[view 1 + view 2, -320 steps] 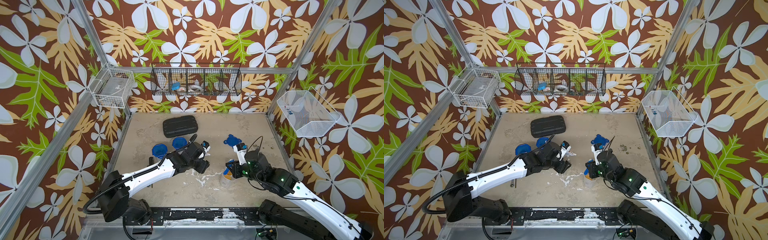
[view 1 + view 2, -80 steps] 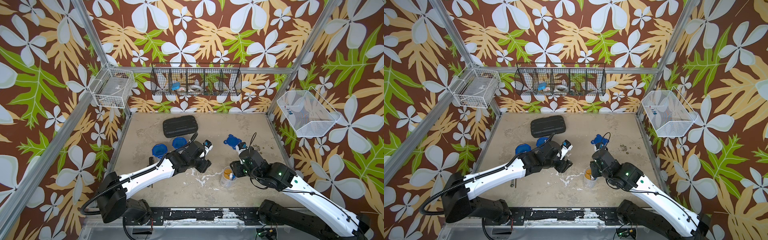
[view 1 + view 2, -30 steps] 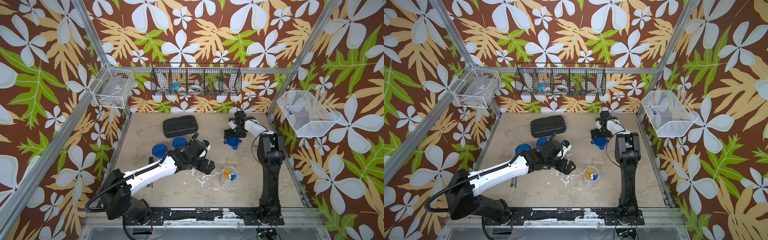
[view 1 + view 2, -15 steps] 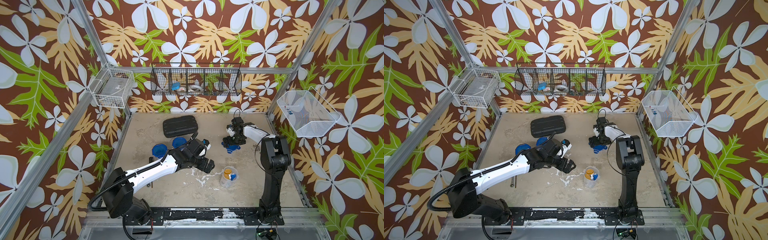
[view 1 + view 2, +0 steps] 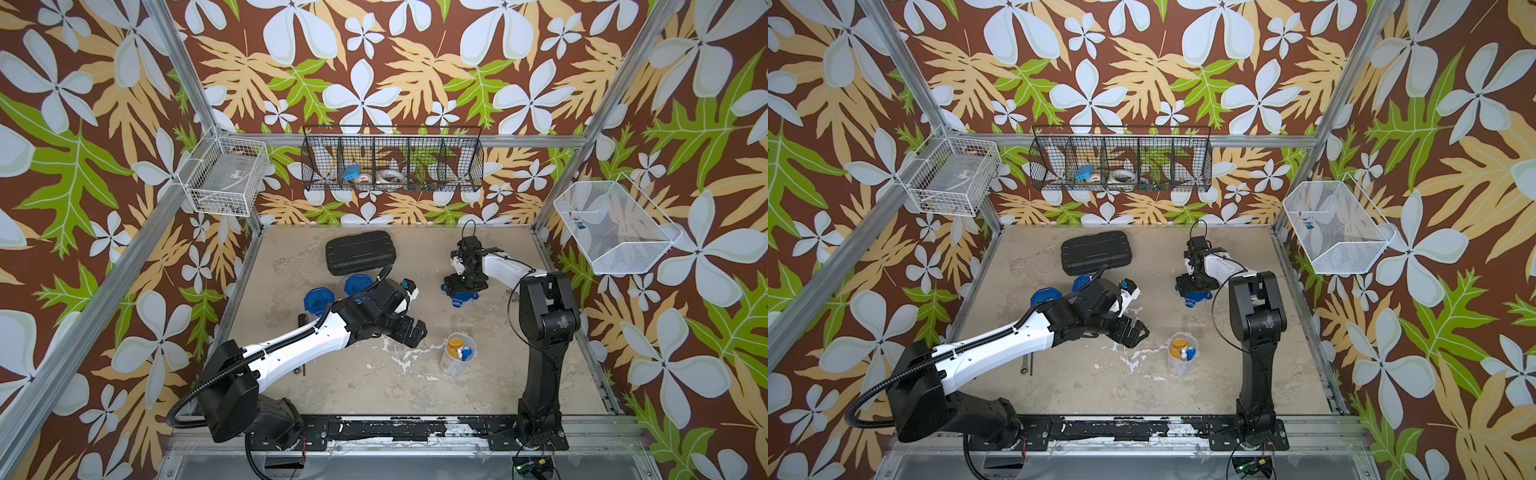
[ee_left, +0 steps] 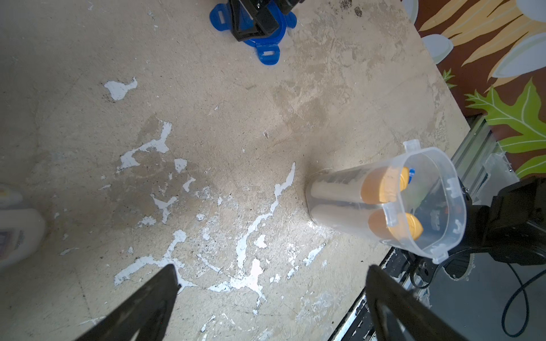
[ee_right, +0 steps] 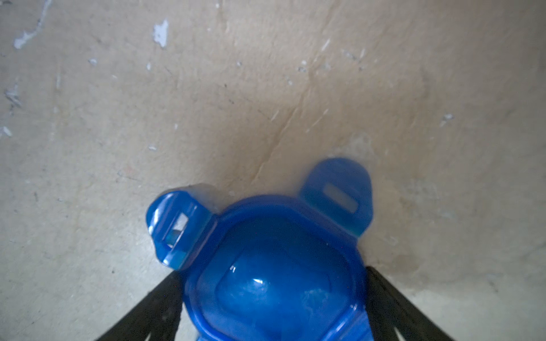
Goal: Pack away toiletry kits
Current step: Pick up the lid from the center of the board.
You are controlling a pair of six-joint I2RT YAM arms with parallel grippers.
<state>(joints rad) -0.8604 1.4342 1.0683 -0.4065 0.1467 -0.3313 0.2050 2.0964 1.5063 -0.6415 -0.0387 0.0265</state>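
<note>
White arms [image 5: 291,353] with black joints [image 5: 548,320] and fingers [image 6: 141,310].

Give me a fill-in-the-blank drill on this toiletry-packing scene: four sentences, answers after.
1. The right pincer straddles a loose ____ clip lid on the table.
2. The left pincer hangs over the table, its jaws ____.
3. The clear tumbler nearby has no ____ on.
4. Inside it stand two bottles with ____ caps.
Answers: blue; open; lid; orange.

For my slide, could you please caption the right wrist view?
Right tool brackets a blue lid lying on the table.
</note>
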